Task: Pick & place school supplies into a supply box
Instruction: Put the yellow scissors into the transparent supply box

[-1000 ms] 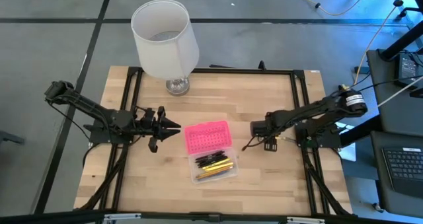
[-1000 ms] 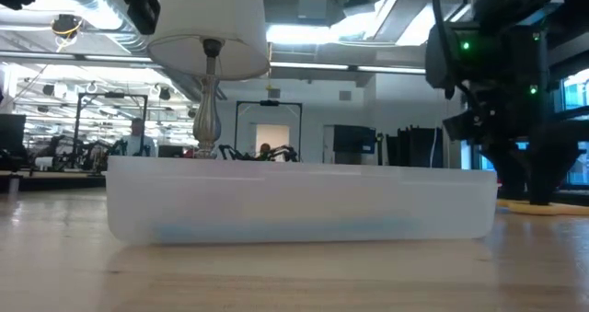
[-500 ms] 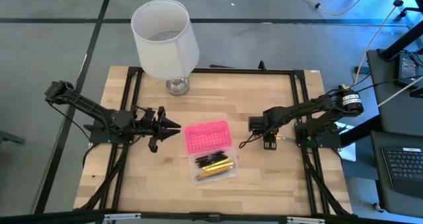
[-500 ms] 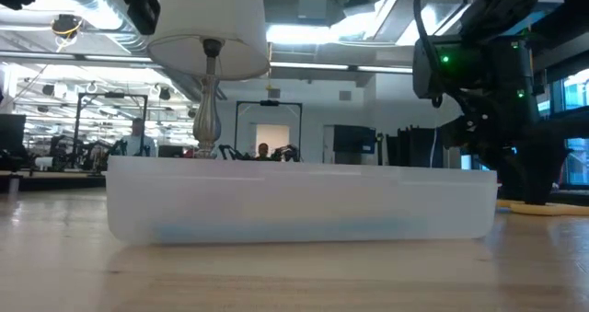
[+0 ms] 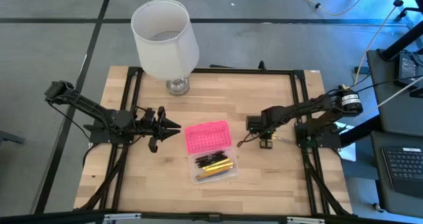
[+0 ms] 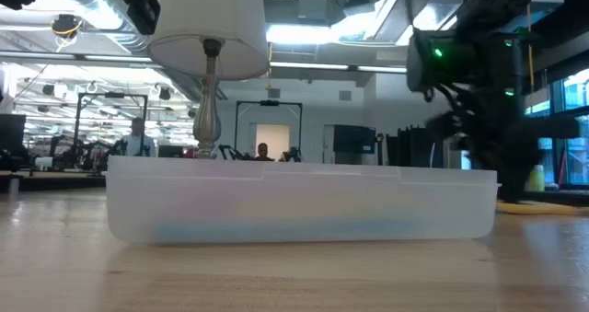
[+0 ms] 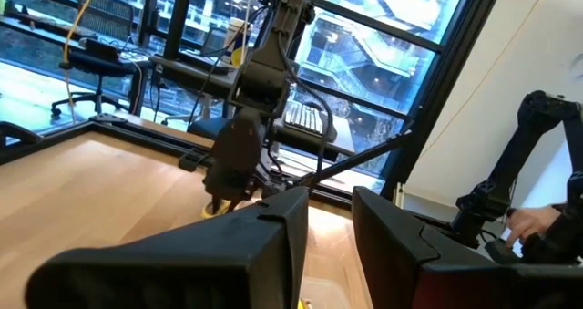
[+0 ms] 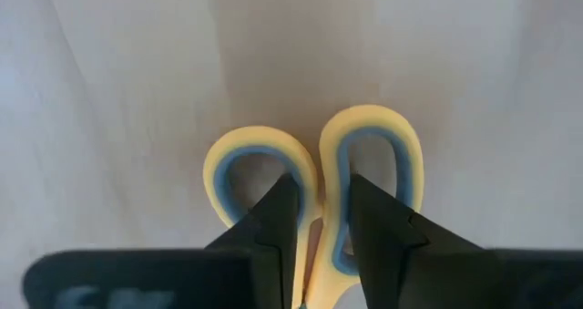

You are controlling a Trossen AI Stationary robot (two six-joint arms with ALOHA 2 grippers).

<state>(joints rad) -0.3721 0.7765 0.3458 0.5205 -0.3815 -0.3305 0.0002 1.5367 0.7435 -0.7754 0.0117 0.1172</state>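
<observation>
The supply box lies open mid-table: its pink dotted lid (image 5: 208,137) is laid back flat, and its clear base (image 5: 213,166) holds several black and yellow pens. The base fills the low view (image 6: 299,202). My right gripper (image 5: 264,143) stands right of the box, pointing down, shut on the yellow-handled scissors (image 8: 364,154). My left gripper (image 5: 175,125) waits left of the lid, level and empty, with a narrow gap between its fingers (image 7: 330,209). My right gripper pinches the scissors between its two fingers where the two yellow handle loops meet (image 8: 330,231). The fingers come from above, pointing down, and both loops stick out past the fingertips. Whether the scissors are clear of the table does not show.
A white lampshade on a silver foot (image 5: 165,39) stands at the far edge, left of middle. A black frame (image 5: 297,85) runs round the wooden top. A yellow cable (image 5: 330,11) lies on the floor beyond the table. Bare wood lies between my right gripper and the box.
My right gripper has gone a little toward the table's left edge, nearer the box, and has closed on the scissors.
</observation>
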